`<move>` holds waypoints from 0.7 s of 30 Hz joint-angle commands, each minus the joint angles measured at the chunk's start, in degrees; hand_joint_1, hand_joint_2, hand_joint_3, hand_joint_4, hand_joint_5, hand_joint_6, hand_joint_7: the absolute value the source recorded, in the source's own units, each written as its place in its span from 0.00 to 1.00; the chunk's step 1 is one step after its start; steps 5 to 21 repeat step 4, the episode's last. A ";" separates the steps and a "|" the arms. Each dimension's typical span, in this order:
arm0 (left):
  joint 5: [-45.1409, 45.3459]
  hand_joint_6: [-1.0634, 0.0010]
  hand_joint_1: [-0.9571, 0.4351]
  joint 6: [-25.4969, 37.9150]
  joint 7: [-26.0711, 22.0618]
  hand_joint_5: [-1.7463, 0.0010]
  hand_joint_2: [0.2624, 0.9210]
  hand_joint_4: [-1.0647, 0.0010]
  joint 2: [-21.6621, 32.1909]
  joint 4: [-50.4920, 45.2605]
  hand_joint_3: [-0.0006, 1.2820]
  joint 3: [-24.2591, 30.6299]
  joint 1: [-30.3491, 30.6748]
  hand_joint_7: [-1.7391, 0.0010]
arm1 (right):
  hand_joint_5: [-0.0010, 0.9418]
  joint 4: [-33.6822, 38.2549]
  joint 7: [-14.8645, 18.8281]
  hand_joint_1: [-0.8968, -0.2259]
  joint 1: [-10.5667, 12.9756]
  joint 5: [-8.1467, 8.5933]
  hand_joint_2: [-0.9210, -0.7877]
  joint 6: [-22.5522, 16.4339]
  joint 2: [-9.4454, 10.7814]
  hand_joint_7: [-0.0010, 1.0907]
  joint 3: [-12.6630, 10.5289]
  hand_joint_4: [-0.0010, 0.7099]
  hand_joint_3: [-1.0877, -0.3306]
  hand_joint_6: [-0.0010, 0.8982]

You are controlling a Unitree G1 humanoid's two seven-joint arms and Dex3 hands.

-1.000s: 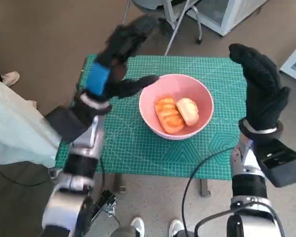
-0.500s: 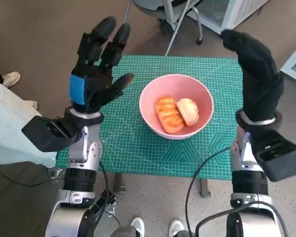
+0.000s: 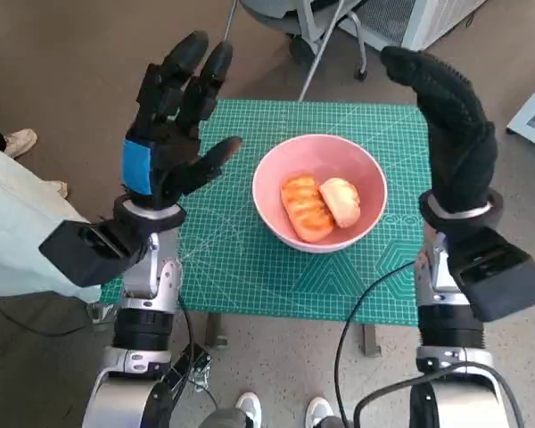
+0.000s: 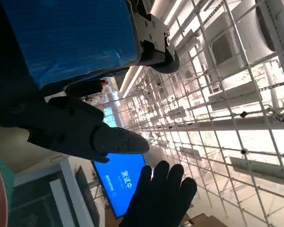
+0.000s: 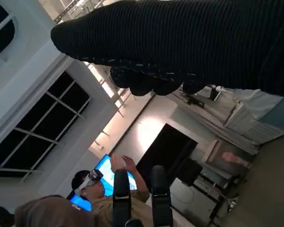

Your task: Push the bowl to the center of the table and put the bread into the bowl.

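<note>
the pink bowl [image 3: 319, 192] sits near the middle of the green-matted counter [image 3: 250, 259], round and smooth, holding two pieces of bread [image 3: 305, 207] side by side: one orange-brown and ridged, one paler. the left hand [image 3: 171, 134] is raised beside the bowl, fingers spread, holding nothing. the right hand [image 3: 450, 125] is lifted on the other side, released and empty. only the right wrist view shows a person [image 5: 106, 189] wearing a headset; the left wrist view catches a blue screen [image 4: 119, 182].
</note>
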 commanded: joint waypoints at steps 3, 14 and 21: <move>1.37 0.77 0.37 -0.14 0.55 1.00 1.00 0.70 -0.39 -1.52 0.15 -0.62 0.41 0.77 | 0.01 0.46 -1.32 0.49 0.18 -1.24 0.00 0.91 -0.62 0.68 0.43 0.45 0.44 0.02; 1.30 0.78 0.38 0.01 0.48 1.00 1.00 0.70 -0.43 -1.55 0.15 -0.71 0.38 0.78 | 0.01 0.46 -1.36 0.49 0.21 -1.20 0.00 0.89 -0.62 0.67 0.46 0.45 0.44 0.02; 1.30 0.78 0.38 0.01 0.48 1.00 1.00 0.70 -0.43 -1.55 0.15 -0.71 0.38 0.78 | 0.01 0.46 -1.36 0.49 0.21 -1.20 0.00 0.89 -0.62 0.67 0.46 0.45 0.44 0.02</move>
